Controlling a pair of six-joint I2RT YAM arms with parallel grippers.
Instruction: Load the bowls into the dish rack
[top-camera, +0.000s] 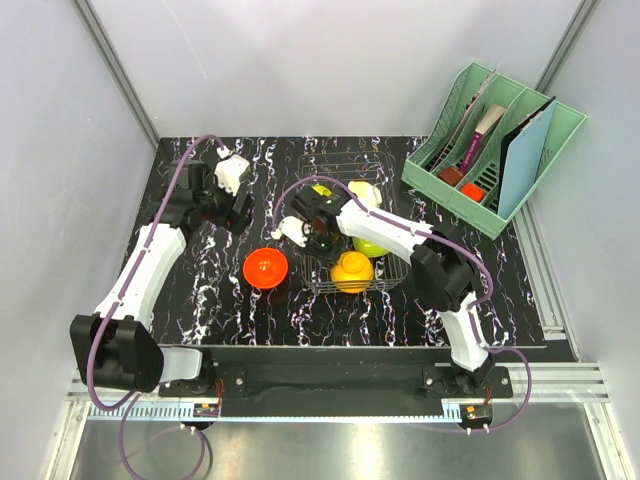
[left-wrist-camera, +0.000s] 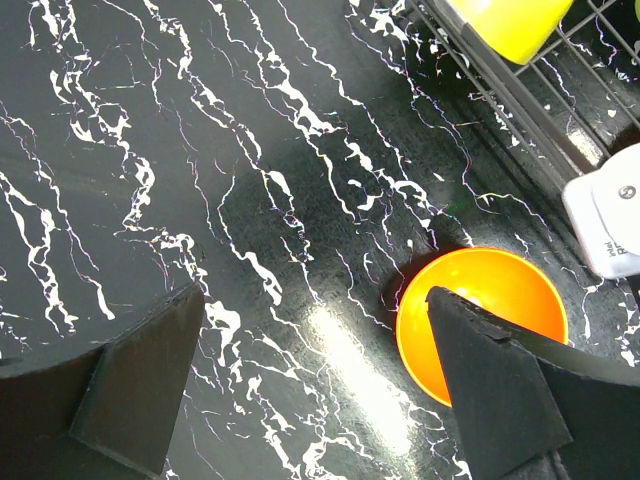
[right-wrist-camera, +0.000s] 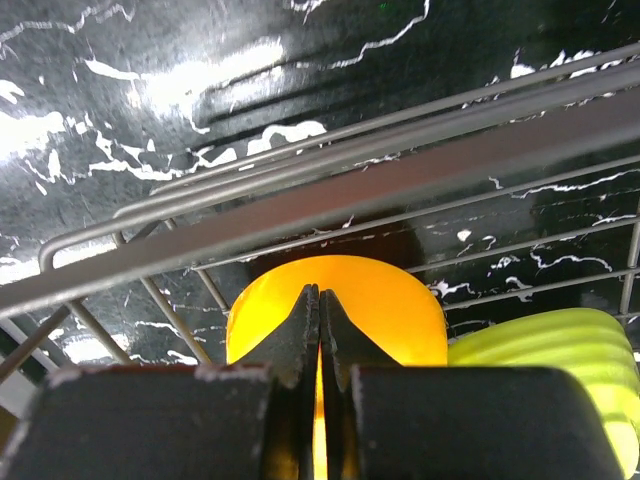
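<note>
Bowls already sit in the dish rack (top-camera: 388, 275) at mid-table: an amber one (top-camera: 352, 271) at its near end, a lime-green one (top-camera: 372, 246) just behind it, and a pale one (top-camera: 364, 190) towards the back. One orange bowl (top-camera: 266, 268) stands on the black marbled table (top-camera: 190, 290), just beside the rack's left wall and outside it, so we judge the job to be still on the amber bowl, with the orange one yet to be done. The left gripper (left-wrist-camera: 312, 300) hangs above the table with its jaws spread wide and nothing between them. In its wrist view the orange bowl lies partly under the right-hand finger (left-wrist-camera: 500, 390) rather than centred in the gap. The right gripper (right-wrist-camera: 319, 300) is clenched tight on the thin wall of the amber bowl, its tips pressed together over the left part of the rack. The next move, as we read it, calls for the left arm to shift until one finger is inside the bowl's rim and one outside, then descend, close, lift clear of the wire wall and set the bowl in a free spot. The right arm should first release the amber bowl and clear that corner, or the two may collide.
</note>
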